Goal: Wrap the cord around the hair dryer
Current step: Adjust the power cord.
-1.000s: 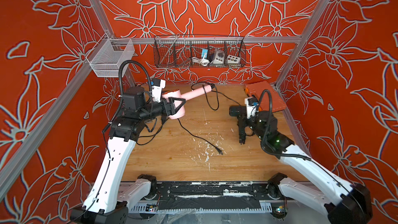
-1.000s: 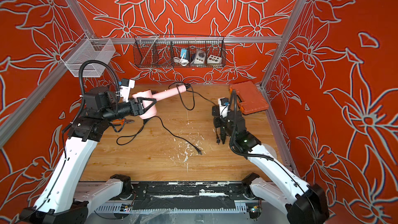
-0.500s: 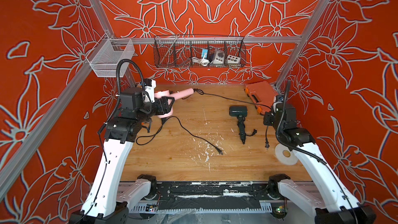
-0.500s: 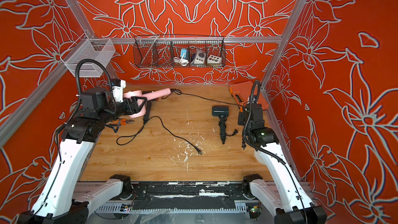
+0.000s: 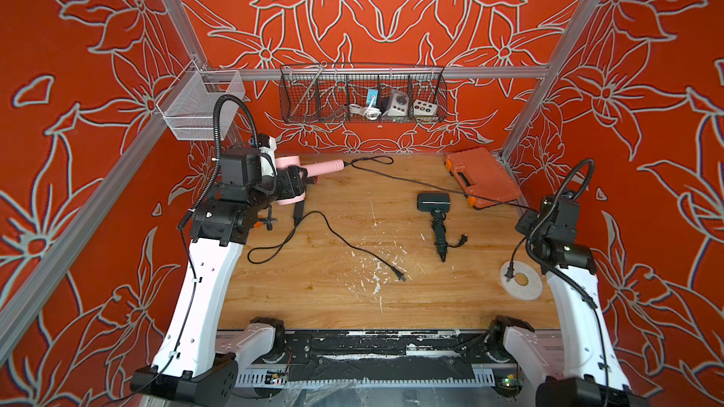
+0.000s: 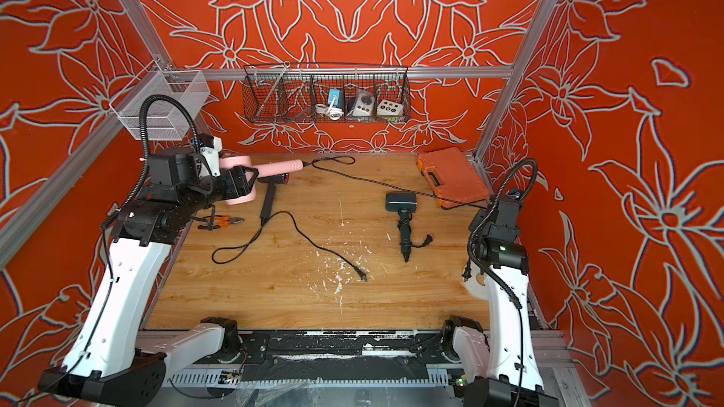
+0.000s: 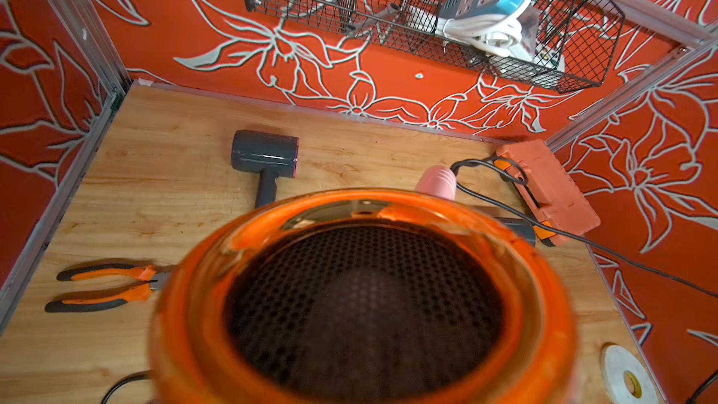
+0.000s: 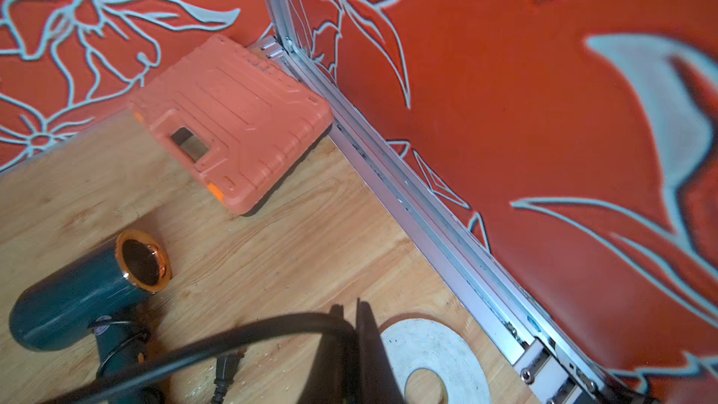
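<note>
- Two grippers hold parts of one appliance. The left gripper [image 5: 293, 189] has its fingers spread around the round head of the pink plastic hair dryer [image 5: 325, 167] and clamped on it, holding it clear of the wooden tabletop [image 5: 313, 307].
- The dryer's ribbed handle sticks out beyond the left fingers. In the left wrist view its perforated rear grille fills the lower middle of the frame, and the fingers themselves are hidden.
- The thin black cord [image 5: 411, 180] leaves the end of the handle and makes a small loop. It then stretches in a straight line above the table to the right gripper [image 8: 349, 316].
- The right fingers are pressed together with the cord pinched between them. Past them the cord hangs down, and its plug [image 5: 509, 272] sits over the white tape roll [image 5: 523, 287], just beside those fingers.
- The cord is not yet wound around the pink dryer.
- Under the left fingers a dark grey hair dryer [image 7: 264, 153] lies flat on the wood, with orange-handled pliers [image 7: 101, 285] near it.
- Between the two grippers, nearer the right fingers, a dark teal hair dryer [image 5: 433, 203] lies flat with cord bundled at its handle.
- An orange plastic tool case [image 5: 484, 174] lies in the corner beyond the right fingers.
</note>
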Robot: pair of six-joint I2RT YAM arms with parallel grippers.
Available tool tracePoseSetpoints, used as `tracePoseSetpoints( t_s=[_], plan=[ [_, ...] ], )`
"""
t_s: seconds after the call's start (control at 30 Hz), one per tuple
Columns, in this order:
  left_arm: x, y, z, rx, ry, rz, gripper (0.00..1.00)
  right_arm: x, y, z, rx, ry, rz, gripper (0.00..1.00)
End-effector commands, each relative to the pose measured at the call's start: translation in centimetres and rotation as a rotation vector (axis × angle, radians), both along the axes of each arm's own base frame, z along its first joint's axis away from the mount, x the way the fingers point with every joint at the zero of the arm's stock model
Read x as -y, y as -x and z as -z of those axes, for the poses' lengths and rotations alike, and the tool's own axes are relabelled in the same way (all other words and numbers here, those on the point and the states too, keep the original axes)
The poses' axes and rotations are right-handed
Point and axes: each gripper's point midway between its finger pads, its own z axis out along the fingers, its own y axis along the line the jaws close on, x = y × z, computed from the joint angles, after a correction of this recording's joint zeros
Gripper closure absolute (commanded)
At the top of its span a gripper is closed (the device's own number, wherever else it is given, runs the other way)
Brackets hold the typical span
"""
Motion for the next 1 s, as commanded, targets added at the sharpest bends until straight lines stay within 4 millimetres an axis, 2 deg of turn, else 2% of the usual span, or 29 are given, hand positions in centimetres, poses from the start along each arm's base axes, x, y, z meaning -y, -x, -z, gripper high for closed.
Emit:
tracePoseSetpoints(
  t_s=[0.0,0.13,0.2,0.27,0.3,0.4,0.53,0.63,0.7,0.73,0.8,0.87,0.97],
  plan=[
    [-6.6,-0.3,-4.0,0.127,-0.121,-0.3,1.0,2.8,1.6,1.0,0.012,-0.036,0.186,1.0],
    [-8.2,-0.1,-6.4,0.183,-0.138,-0.366,1.0,0.9,0.5,2.5,0.028,-0.127,0.103,1.0],
    [-8.1,-0.1,-8.4,0.234,-0.123,-0.353,1.0,-1.2,-0.3,3.0,0.039,-0.17,0.005,1.0],
    [-5.9,-0.4,-10.5,0.31,-0.065,-0.232,1.0,-5.0,-1.5,3.3,0.064,-0.263,-0.152,1.0],
    [-4.0,-0.5,-11.5,0.347,-0.014,-0.135,1.0,-7.5,-2.0,3.5,0.08,-0.304,-0.245,1.0],
    [0.9,0.1,-13.8,0.419,0.135,0.13,1.0,-12.9,-1.6,3.5,0.08,-0.272,-0.407,1.0],
    [3.7,1.6,-15.6,0.473,0.204,0.299,1.0,-18.5,-1.1,3.1,0.107,-0.31,-0.582,1.0],
    [5.0,2.7,-17.0,0.503,0.226,0.393,1.0,-21.7,-1.6,3.0,0.086,-0.322,-0.691,1.0],
    [5.6,3.2,-17.6,0.512,0.249,0.427,1.0,-23.1,-2.4,3.2,0.063,-0.316,-0.739,0.92],
    [5.8,3.4,-17.9,0.517,0.259,0.447,1.0,-23.6,-3.0,3.4,0.042,-0.308,-0.759,0.84],
    [6.1,3.7,-18.1,0.516,0.279,0.463,1.0,-24.3,-4.0,3.4,0.007,-0.285,-0.795,0.57],
    [6.4,4.2,-18.1,0.511,0.294,0.482,1.0,-25.2,-4.9,2.4,0.021,-0.268,-0.845,0.41],
    [6.5,4.6,-18.0,0.504,0.316,0.488,1.0,-27.5,-5.8,-1.1,0.15,-0.268,-0.962,0.3]
  ],
)
